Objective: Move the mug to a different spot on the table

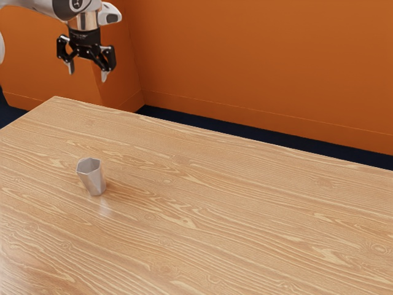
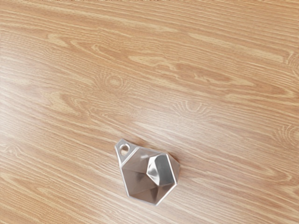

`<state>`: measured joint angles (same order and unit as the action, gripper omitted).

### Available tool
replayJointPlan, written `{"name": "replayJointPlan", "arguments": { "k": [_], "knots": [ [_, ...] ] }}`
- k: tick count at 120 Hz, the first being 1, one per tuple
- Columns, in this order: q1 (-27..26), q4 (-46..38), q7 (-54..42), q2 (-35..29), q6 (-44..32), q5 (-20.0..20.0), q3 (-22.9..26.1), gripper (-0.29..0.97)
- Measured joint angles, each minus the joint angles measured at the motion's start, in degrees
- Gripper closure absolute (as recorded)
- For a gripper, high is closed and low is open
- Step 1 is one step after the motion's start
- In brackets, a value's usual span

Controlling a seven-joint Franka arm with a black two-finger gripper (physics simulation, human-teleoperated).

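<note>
A small silver faceted mug (image 1: 91, 176) stands upright on the wooden table (image 1: 233, 209), toward the exterior view's left. From above, the mug (image 2: 148, 175) shows an angular metal body and a small tab handle with a hole. My gripper (image 1: 86, 72) hangs high above the table's far left corner, well above and behind the mug. Its two fingers are spread apart, open, with nothing between them.
An orange wall (image 1: 258, 61) runs behind the table, with a dark floor strip (image 1: 258, 134) at its base. The table's far edge (image 1: 184, 123) slants from upper left to right in the exterior view.
</note>
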<state>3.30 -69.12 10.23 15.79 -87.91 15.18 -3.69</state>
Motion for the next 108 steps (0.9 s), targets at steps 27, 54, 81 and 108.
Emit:
{"name": "replayJointPlan", "arguments": {
  "k": [27, 54, 81, 108],
  "knots": [
    [3.87, -1.55, 0.88, 1.61, -1.32, -3.2, -0.14, 0.0],
    [5.29, -10.18, 3.41, 3.27, -4.62, -10.15, -3.93, 0.0],
    [5.09, -19.43, 8.29, 3.17, -16.02, -19.27, -9.69, 0.0],
    [4.97, -26.25, 16.28, 3.35, -25.89, -21.65, -11.79, 0.0]
  ]
}}
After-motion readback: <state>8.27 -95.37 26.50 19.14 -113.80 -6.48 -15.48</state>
